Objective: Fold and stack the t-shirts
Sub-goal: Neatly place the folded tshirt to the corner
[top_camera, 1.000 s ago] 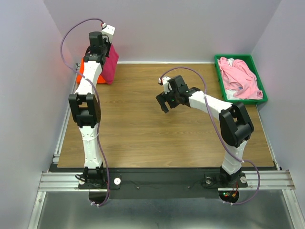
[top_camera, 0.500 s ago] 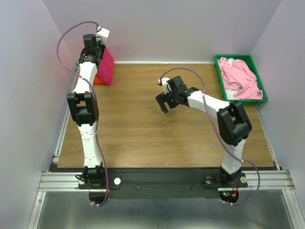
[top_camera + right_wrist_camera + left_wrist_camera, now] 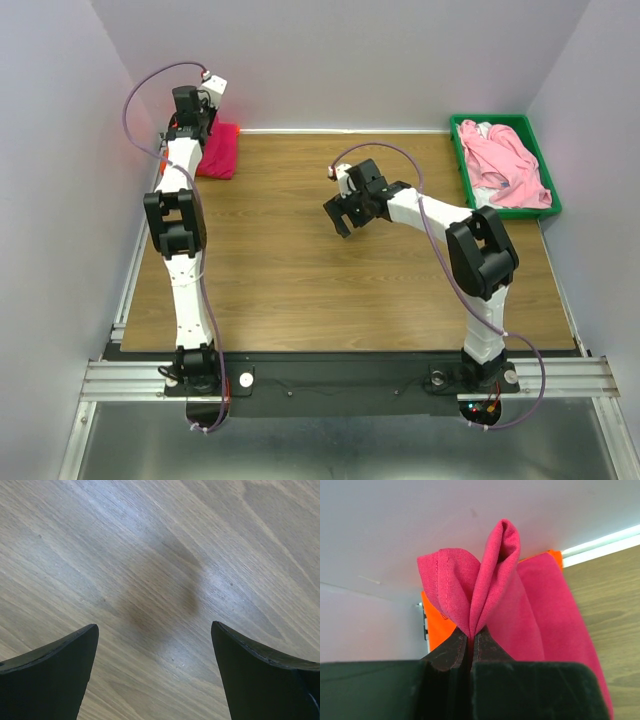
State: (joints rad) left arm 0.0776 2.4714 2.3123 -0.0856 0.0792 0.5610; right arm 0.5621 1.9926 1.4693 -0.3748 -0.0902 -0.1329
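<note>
Crimson shirt [image 3: 495, 580] is pinched in your left claw [image 3: 470, 639], lying over the orange shirt [image 3: 436, 627]. Your right claw [image 3: 154, 625] hangs spread wide above the surface [image 3: 150, 540].

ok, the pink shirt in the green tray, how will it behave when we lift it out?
Probably floppy: the pink t-shirt lies crumpled in loose folds, so a pinch would lift one fold and the rest would trail. Likely light: thin cloth. It lies against white cloth in the green tray, so it may drag that along.

A crimson-magenta t-shirt [image 3: 540, 610], orange t-shirt [image 3: 436, 630], pale pink t-shirt [image 3: 505, 165], green tray [image 3: 490, 118], wood-grain table [image 3: 300, 260].
</note>
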